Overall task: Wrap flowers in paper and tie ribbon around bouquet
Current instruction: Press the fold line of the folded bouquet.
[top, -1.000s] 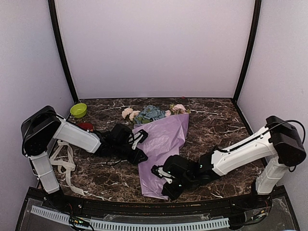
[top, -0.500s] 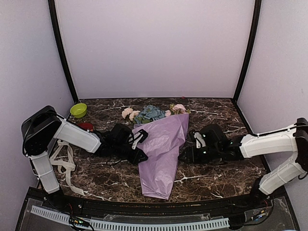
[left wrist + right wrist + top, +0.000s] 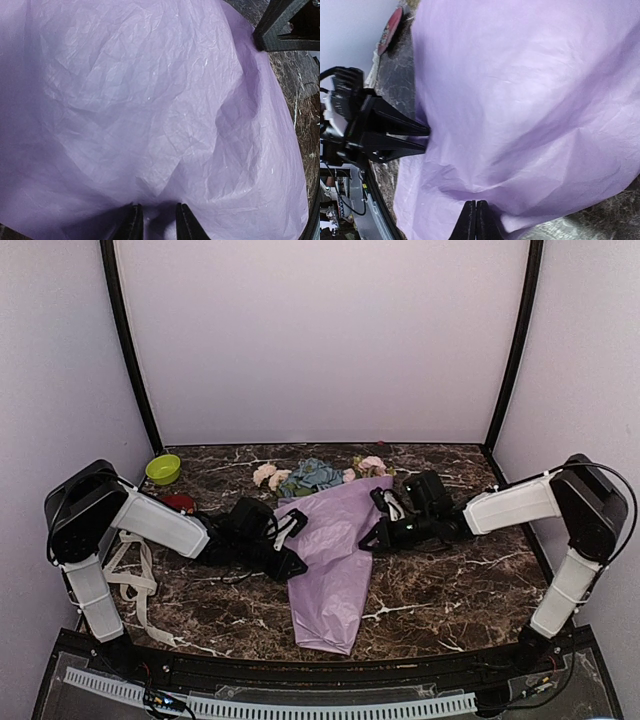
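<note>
- The bouquet [image 3: 335,560] lies at the middle of the marble table [image 3: 450,590] as a cone of lilac paper [image 3: 150,100], its narrow end pointed toward the arms.
- The flowers [image 3: 310,476], pink, cream and dusty blue, are seen poking out of the wide far end.
- The left edge of the cone is pinched by the left gripper [image 3: 157,222], its fingers narrowly parted with a fold of paper between them.
- The right gripper [image 3: 476,215] is pressed fully closed at the right edge; whether paper is caught cannot be told.
- The ribbon [image 3: 130,585] lies loose beside the left arm's base, well apart from the cone.
- A green bowl [image 3: 163,469] and red cup [image 3: 178,502] sit far left.
- Wrapping is judged largely done; tying is not yet begun.
</note>
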Tool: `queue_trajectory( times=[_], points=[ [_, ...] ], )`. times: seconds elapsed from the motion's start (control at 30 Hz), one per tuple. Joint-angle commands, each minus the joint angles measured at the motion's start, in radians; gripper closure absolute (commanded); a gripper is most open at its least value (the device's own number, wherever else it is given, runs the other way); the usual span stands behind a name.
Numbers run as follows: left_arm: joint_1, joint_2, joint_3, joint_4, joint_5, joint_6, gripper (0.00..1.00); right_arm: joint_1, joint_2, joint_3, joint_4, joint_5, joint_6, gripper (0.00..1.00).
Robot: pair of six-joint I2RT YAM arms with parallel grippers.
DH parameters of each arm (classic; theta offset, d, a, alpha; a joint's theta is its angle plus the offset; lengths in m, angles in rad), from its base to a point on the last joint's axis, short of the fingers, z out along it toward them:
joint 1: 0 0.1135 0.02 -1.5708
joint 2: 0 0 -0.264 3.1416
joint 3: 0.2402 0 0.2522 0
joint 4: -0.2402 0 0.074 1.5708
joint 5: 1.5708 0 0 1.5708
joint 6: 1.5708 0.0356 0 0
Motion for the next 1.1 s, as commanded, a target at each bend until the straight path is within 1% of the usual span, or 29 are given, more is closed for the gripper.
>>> queue_trajectory(
  times=[0.0,0.1,0.23,0.33,0.4,0.47,0.53,0.6,0.67,0.7,0.77,0.83,0.97,1.07],
  points=[
    [0.005,0.045,-0.034,-0.168,-0.035,0.026,0.76,-0.045,0.091,0.051,-0.121,0.042,-0.068,0.99],
    [0.006,0.044,-0.032,-0.179,-0.04,0.034,0.76,-0.087,0.141,0.099,-0.251,0.161,-0.099,1.0],
    [0.007,0.038,-0.035,-0.184,-0.049,0.043,0.76,-0.179,0.089,0.098,-0.304,0.309,-0.101,1.0],
    [0.008,0.039,-0.035,-0.182,-0.047,0.044,0.76,-0.248,0.067,0.124,-0.356,0.362,-0.128,1.0],
    [0.007,0.039,-0.035,-0.182,-0.046,0.045,0.76,-0.245,0.055,0.166,-0.408,0.39,-0.177,1.0],
    [0.007,0.04,-0.037,-0.181,-0.047,0.046,0.76,-0.216,0.025,0.187,-0.424,0.385,-0.219,1.0],
    [0.007,0.042,-0.04,-0.179,-0.048,0.046,0.76,-0.166,-0.009,0.185,-0.396,0.322,-0.255,1.0],
    [0.007,0.044,-0.04,-0.177,-0.047,0.043,0.76,-0.122,-0.027,0.156,-0.312,0.152,-0.271,1.0],
    [0.008,0.045,-0.037,-0.18,-0.048,0.046,0.76,-0.097,-0.015,0.114,-0.203,-0.048,-0.236,1.0],
    [0.009,0.045,-0.036,-0.184,-0.049,0.048,0.76,-0.085,-0.001,0.096,-0.163,-0.095,-0.209,1.0],
    [0.009,0.044,-0.034,-0.184,-0.051,0.049,0.76,-0.056,0.026,0.073,-0.133,-0.11,-0.172,1.0],
    [0.009,0.045,-0.032,-0.183,-0.049,0.049,0.76,-0.048,0.051,0.053,-0.127,-0.064,-0.134,1.0],
    [0.009,0.052,-0.024,-0.19,-0.05,0.056,0.76,-0.08,0.093,0.048,-0.253,0.157,-0.112,1.0],
    [0.009,0.05,-0.025,-0.196,-0.053,0.059,0.77,-0.116,0.085,0.044,-0.35,0.287,-0.1,1.0]
  ],
)
